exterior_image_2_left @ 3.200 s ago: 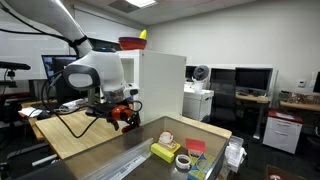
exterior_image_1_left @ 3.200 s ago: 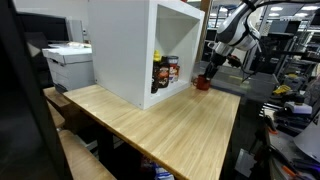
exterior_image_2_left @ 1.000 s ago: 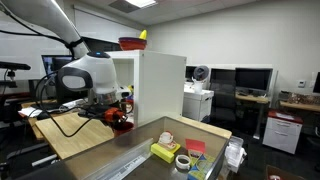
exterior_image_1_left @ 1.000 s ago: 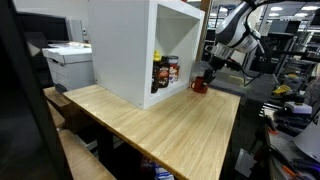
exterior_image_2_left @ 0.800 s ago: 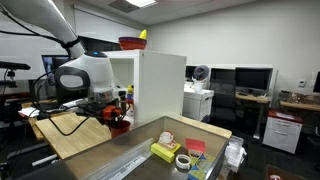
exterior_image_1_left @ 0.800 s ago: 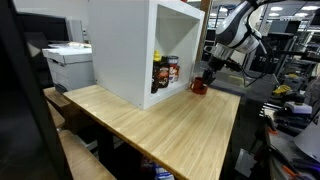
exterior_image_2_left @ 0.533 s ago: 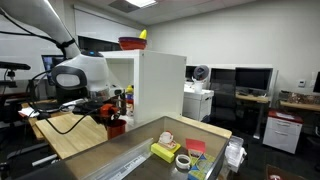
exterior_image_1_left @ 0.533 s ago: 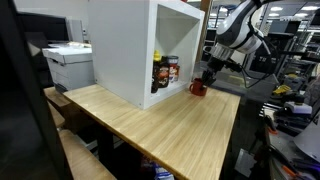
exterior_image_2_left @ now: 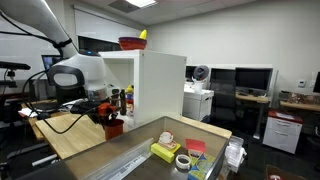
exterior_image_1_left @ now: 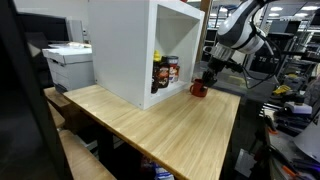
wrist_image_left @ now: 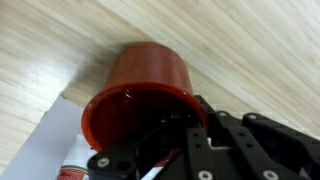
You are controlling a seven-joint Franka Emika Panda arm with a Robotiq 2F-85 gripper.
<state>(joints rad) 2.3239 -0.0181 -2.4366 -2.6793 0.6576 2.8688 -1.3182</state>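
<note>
the end effector [wrist_image_left: 178,128] is closed on the rim of the small red plastic cup [wrist_image_left: 140,90], just in front of the open white cabinet [exterior_image_1_left: 130,50]. the cup is judged light, rigid and smooth: pinch the rim wall firmly.

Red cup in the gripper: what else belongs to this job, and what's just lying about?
In hand: red cup, gripped at its rim by the gripper; likely the white cabinet beside it.
Lying about: bottles in the cabinet, printer, tape roll, red bowl on top.
</note>
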